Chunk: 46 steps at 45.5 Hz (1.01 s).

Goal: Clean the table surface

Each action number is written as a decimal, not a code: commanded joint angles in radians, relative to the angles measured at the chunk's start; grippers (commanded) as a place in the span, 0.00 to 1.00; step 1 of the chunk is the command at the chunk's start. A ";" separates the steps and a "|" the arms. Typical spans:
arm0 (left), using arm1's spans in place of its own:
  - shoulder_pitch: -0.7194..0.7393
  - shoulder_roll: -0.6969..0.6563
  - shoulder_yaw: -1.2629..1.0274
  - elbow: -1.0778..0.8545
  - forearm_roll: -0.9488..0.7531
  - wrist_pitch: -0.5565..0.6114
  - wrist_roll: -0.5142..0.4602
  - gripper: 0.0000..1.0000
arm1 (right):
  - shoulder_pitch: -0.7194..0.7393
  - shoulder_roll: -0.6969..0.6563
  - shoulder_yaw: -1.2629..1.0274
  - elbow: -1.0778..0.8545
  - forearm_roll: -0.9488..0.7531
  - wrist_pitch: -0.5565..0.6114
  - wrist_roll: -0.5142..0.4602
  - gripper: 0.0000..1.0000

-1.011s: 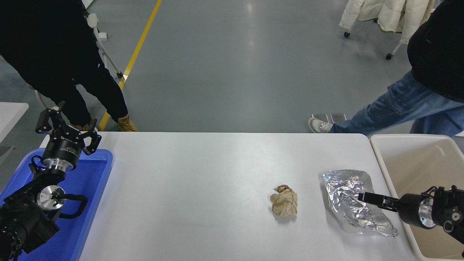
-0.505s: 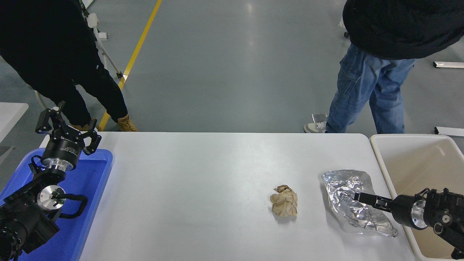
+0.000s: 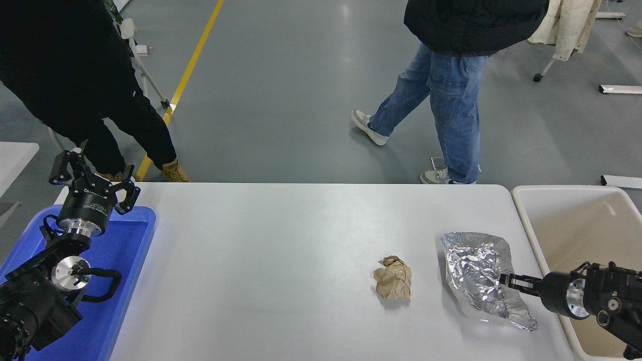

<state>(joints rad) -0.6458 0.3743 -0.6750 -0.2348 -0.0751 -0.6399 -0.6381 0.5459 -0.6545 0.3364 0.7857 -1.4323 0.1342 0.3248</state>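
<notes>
The table surface (image 3: 281,260) fills the lower middle of the head view, its far edge and rounded far-right corner clear in sight; the whole left and centre of the top lies open. A blue plastic tray (image 3: 131,250) stands at the left edge, a beige bin (image 3: 577,230) just beside the right edge. Two items rest on the right half: a crumpled brown paper ball (image 3: 392,284) and, near it toward the bin, a crinkled sheet of aluminium foil (image 3: 481,278) whose near corner comes close to the table's right edge. The right gripper (image 3: 507,281) comes in low from over the bin, its narrow fingers drawn close together on the foil's right-hand side — a pinch on the sheet, though the contact itself is small in view. The left gripper (image 3: 93,178) sits parked above the tray's far end, fingers spread and holding nothing. Two persons occupy the floor beyond the far edge — one standing at left, one in jeans at centre-right.
</notes>
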 commanded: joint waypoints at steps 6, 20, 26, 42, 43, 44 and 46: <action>0.000 0.000 0.000 0.000 0.000 -0.001 0.000 1.00 | 0.002 -0.034 0.016 0.013 0.021 -0.002 0.003 0.00; 0.000 0.000 0.000 0.000 0.000 0.000 0.000 1.00 | 0.015 -0.189 0.076 0.162 0.105 0.015 0.003 0.00; 0.000 0.000 0.000 -0.001 0.000 -0.001 0.000 1.00 | 0.022 -0.324 0.092 0.309 0.160 0.033 0.003 0.00; -0.002 0.000 0.000 0.000 0.000 -0.001 0.000 1.00 | 0.080 -0.654 0.102 0.526 0.280 0.168 0.017 0.00; -0.002 0.000 0.000 0.000 0.000 -0.001 0.000 1.00 | 0.088 -0.669 0.102 0.532 0.289 0.177 0.020 0.00; -0.002 0.000 0.000 0.000 0.000 -0.001 0.000 1.00 | 0.095 -0.683 0.102 0.535 0.297 0.189 0.022 0.00; 0.000 0.000 0.000 0.000 0.000 -0.001 0.000 1.00 | 0.115 -0.711 0.102 0.538 0.312 0.212 0.023 0.00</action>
<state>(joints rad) -0.6472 0.3743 -0.6750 -0.2351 -0.0752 -0.6406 -0.6381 0.6010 -1.1713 0.4319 1.2172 -1.2053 0.2492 0.3340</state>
